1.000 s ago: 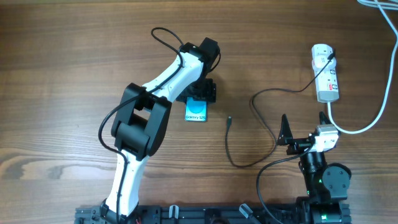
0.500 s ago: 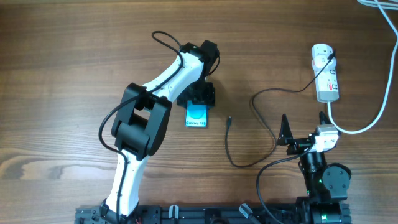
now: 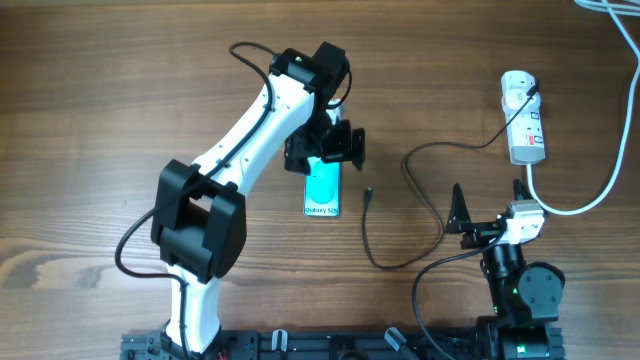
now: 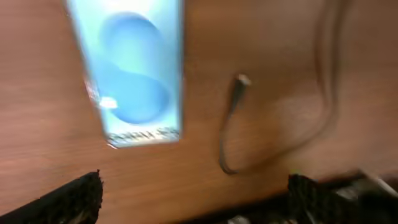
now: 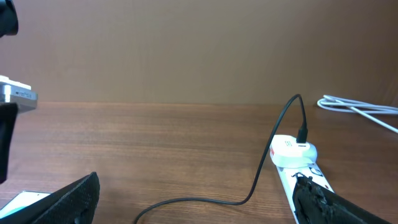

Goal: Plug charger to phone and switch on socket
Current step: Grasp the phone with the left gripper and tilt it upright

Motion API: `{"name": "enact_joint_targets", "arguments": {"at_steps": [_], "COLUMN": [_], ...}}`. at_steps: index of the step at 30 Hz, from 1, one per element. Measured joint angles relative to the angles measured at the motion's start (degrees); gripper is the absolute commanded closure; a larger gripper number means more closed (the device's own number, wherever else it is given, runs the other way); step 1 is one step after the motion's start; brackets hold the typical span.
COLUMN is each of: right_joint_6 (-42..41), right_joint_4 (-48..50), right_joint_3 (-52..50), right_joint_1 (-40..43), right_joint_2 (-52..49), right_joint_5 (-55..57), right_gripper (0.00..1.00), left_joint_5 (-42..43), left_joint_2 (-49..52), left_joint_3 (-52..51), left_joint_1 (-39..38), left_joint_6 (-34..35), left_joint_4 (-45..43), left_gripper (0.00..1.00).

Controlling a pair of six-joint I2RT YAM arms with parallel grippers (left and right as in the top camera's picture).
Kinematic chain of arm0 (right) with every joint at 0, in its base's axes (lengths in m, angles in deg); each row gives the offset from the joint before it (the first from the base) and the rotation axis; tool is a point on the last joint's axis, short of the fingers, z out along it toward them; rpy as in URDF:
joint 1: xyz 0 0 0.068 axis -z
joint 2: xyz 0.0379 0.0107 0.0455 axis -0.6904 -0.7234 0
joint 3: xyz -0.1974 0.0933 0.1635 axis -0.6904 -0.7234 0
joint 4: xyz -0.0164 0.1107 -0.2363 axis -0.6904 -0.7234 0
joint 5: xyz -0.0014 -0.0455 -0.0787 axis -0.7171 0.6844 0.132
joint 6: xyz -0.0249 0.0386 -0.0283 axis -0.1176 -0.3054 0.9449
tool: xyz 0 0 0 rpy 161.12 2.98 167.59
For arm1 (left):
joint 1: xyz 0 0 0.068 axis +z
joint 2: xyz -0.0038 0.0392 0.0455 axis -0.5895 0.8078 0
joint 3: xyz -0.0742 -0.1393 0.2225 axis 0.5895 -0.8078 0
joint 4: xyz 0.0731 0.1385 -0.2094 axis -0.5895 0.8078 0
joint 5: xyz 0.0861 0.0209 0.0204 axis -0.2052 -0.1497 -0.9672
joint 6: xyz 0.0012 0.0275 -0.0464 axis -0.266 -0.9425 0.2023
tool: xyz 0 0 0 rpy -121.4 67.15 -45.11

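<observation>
The phone (image 3: 322, 190) lies flat on the table, cyan screen up, white band toward the front; it also shows in the left wrist view (image 4: 130, 68). My left gripper (image 3: 335, 146) hovers over its far end, open and empty (image 4: 193, 202). The charger's connector tip (image 3: 368, 193) lies loose just right of the phone (image 4: 239, 83). Its thin black cable (image 3: 420, 160) loops across the table to a black plug (image 3: 531, 93) seated in the socket (image 3: 524, 125), which also shows in the right wrist view (image 5: 291, 153). My right gripper (image 3: 488, 208) is open and empty in front of the socket (image 5: 199, 205).
The thick white cord (image 3: 590, 205) runs from the socket's near end out to the right and up past the far right corner (image 5: 354, 107). The left arm (image 3: 250, 130) stretches diagonally over the table's left middle.
My left gripper has risen off the phone, still covering part of its far end. The phone lies slightly nearer the front. The right arm has not moved.
</observation>
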Motion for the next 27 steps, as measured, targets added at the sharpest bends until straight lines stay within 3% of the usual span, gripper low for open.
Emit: {"name": "enact_joint_targets", "arguments": {"at_steps": [2,6,11,25,27], "right_joint_6": [0.0,0.0,0.0,0.0,0.0], "right_joint_4": [0.0,0.02,0.02,0.02,0.02], "right_joint_3": [0.0,0.0,0.0,0.0,0.0], "right_joint_1": [0.0,0.0,0.0,0.0,0.0], "right_joint_2": [0.0,0.0,0.0,0.0,0.0], "right_joint_5": [0.0,0.0,0.0,0.0,0.0], "right_gripper": [0.0,0.0,0.0,0.0,0.0], "left_joint_5": [-8.48,-13.88,-15.04,-16.96,-16.96], "left_joint_2": [0.0,-0.11,-0.09,4.42,4.42], "left_joint_3": [-0.37,-6.34,-13.9,-14.4,-14.4], "left_joint_1": [-0.28,-0.98,-1.07,-3.54,-3.54], "left_joint_6": [2.43,5.66,8.17,8.94,8.76], "left_joint_4": [-2.56,-10.27,-18.03,-20.57,-20.44], "left_gripper": [0.0,0.0,0.0,0.0,0.06]}}
